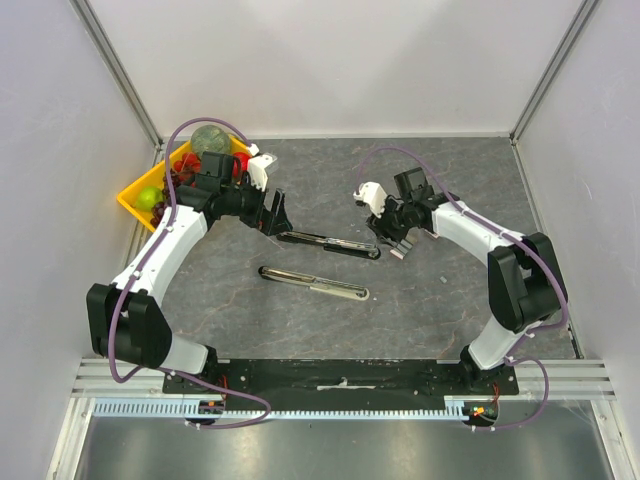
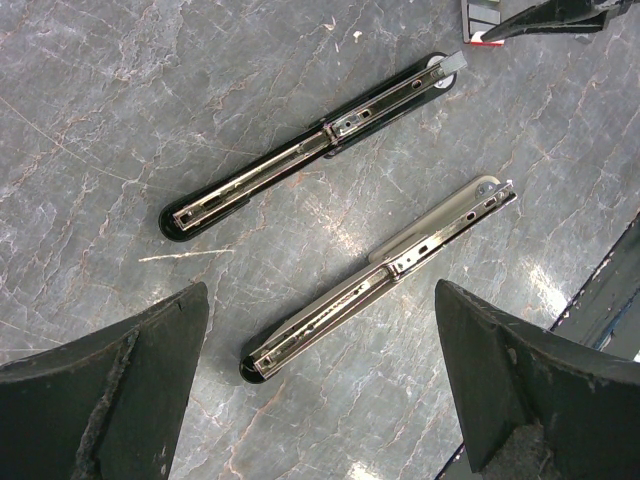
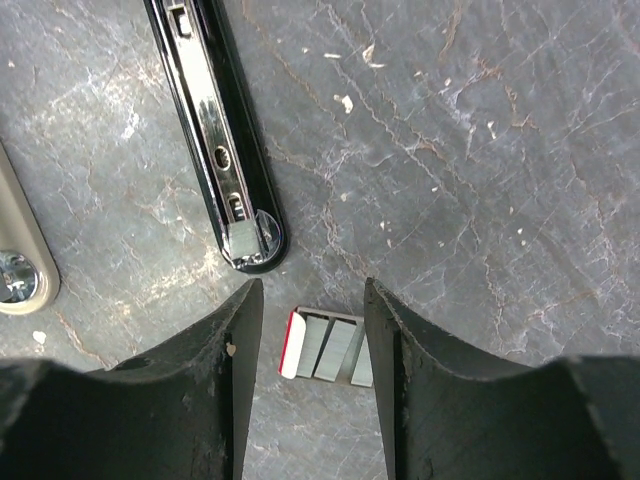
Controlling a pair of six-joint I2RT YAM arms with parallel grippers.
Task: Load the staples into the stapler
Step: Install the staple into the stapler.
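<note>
Two staplers lie opened flat in the middle of the table: a black one [image 1: 330, 241] and a beige-and-chrome one [image 1: 315, 283] nearer the arms. Both show in the left wrist view, black [image 2: 310, 150] and beige [image 2: 380, 275]. The staples [image 3: 340, 348] are grey strips in a small tray with a white-and-red flap, lying on the table [image 1: 401, 253] just right of the black stapler's end [image 3: 225, 150]. My right gripper [image 3: 313, 290] is open and straddles the tray from above. My left gripper [image 2: 320, 290] is open and empty, held above the staplers' left ends [image 1: 275, 215].
A yellow bin [image 1: 130, 196] with fruit and a green ball [image 1: 208, 140] stands at the back left, behind the left arm. White walls close in the grey stone table [image 1: 450, 310] on three sides. The beige stapler's end [image 3: 20, 270] shows left of my right fingers.
</note>
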